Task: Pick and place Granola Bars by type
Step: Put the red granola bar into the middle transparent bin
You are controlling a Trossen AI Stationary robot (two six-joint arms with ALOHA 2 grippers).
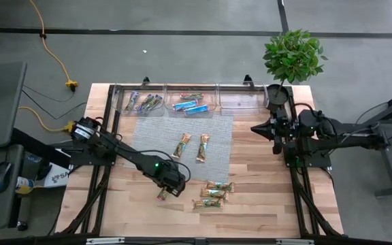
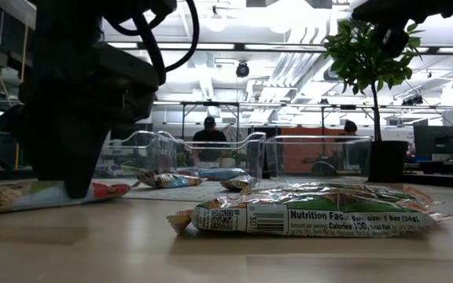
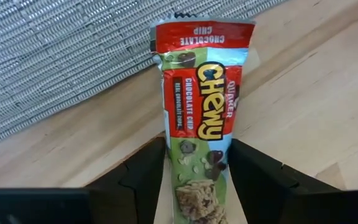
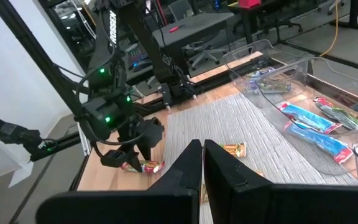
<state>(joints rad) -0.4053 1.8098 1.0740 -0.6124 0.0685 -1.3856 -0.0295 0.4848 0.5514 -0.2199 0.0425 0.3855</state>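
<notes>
A green-and-red Chewy granola bar (image 3: 197,106) lies flat on the wood near the table's front left, just off the grey mat (image 1: 182,136). My left gripper (image 3: 197,146) points down over it, open, with one finger on each long side of the bar (image 1: 163,195). In the low view its dark finger (image 2: 77,177) reaches down to this bar (image 2: 22,195). My right gripper (image 4: 202,152) hangs shut high at the table's right side (image 1: 256,127). Two more bars (image 1: 182,145) (image 1: 203,147) lie on the mat. My left gripper's fingers (image 3: 148,168) stand close against both long edges of the bar's wrapper (image 3: 169,155), at the end away from the red strip. They come from above and lie across the bar. I cannot tell whether they touch it. The bar lies flat on the table.
Three clear trays line the far edge: the left one (image 1: 141,102) holds mixed bars, the middle one (image 1: 190,104) blue bars, and the right one (image 1: 240,99) shows none. A cluster of bars (image 1: 213,194) lies right of my left gripper. A potted plant (image 1: 292,54) stands at the far right corner.
</notes>
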